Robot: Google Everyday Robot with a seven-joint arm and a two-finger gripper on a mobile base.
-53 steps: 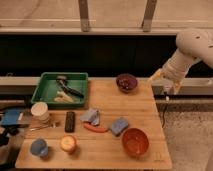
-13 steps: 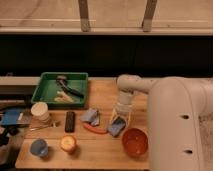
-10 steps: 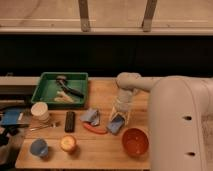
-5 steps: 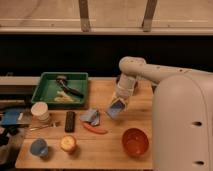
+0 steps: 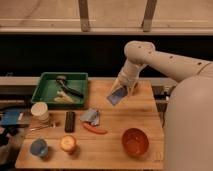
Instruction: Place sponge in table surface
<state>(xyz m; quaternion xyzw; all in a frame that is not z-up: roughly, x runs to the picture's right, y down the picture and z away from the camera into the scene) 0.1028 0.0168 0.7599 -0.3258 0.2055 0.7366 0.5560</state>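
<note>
A blue sponge (image 5: pixel 115 96) hangs tilted in my gripper (image 5: pixel 123 88), lifted above the wooden table (image 5: pixel 110 150) near its back middle. The gripper is shut on the sponge's upper edge. My white arm (image 5: pixel 165 57) reaches in from the right and bends down over the table. The purple bowl that stood at the back of the table is hidden behind the gripper.
A green tray (image 5: pixel 46 95) with utensils stands at the back left. A white cup (image 5: pixel 39 111), a black remote (image 5: pixel 70 121), a blue-grey cloth (image 5: pixel 91 116), a red object (image 5: pixel 95 130), an orange bowl (image 5: pixel 135 141), a blue cup (image 5: pixel 38 148) and an orange fruit (image 5: pixel 68 144) stand on the table.
The gripper closed on the sponge low on the table beside the orange bowl, then lifted it and carried it up and toward the back of the table.
</note>
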